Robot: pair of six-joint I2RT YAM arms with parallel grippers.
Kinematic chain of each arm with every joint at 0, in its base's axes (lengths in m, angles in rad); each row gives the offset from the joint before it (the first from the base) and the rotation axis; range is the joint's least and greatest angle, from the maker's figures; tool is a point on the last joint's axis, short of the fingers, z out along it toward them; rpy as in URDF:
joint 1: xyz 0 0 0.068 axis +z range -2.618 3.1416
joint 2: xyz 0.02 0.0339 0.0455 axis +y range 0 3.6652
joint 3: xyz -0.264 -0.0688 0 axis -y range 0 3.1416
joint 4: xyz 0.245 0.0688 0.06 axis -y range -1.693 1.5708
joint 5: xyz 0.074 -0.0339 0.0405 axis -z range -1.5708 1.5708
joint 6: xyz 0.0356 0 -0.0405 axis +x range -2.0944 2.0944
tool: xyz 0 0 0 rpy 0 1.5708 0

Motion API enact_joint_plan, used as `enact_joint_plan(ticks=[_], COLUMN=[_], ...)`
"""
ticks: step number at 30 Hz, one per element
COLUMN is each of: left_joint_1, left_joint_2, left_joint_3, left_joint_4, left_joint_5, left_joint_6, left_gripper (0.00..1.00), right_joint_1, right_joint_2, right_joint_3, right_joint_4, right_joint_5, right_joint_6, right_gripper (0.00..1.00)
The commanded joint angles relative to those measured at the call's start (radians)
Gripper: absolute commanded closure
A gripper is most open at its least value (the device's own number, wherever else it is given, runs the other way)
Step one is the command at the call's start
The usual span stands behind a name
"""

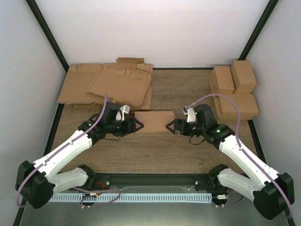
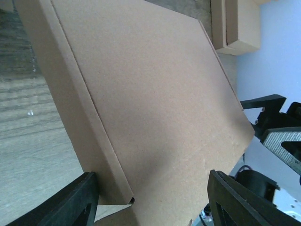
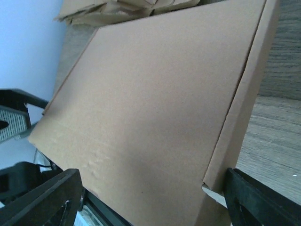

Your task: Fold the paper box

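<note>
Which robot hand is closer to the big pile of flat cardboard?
Left. The left gripper sits just in front of the flat cardboard pile; the right gripper is farther right, across the paper box.

Brown card on wood grain
Plain brown paper box [image 1: 154,120]; streaked grey-brown worktop [image 1: 155,151]; black left hand [image 1: 139,125] and right hand [image 1: 168,126]; white arms [image 1: 66,150].

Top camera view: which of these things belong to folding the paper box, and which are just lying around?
Part of the job:
- paper box, mid-table
- left gripper, at its left end
- right gripper, at its right end

Just lying about:
- flat cardboard sheets, far left
- folded boxes, far right
</note>
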Motion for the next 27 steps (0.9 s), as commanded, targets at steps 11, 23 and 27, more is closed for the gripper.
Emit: enact_joint_plan(ticks=[11, 23, 27], left_joint_1=[-0.018, -0.014, -0.013], left_joint_2=[-0.067, -0.038, -0.022], left_joint_3=[-0.116, -0.194, -0.172], left_joint_4=[0.216, 0.3, 0.267], left_joint_5=[0.121, 0.101, 0.082], left_joint_6=[-0.216, -0.251, -0.225], left_gripper=[0.29, 0.29, 0.29], right_joint_1=[0.021, 0.021, 0.021], right_joint_2=[-0.11, -0.142, -0.131], right_joint_3=[-0.073, -0.167, -0.154], right_joint_4=[0.148, 0.162, 0.16], right_joint_5=[-0.15, -0.141, -0.115], right_joint_6=[0.251, 0.281, 0.262], right_gripper=[0.08, 0.07, 0.07])
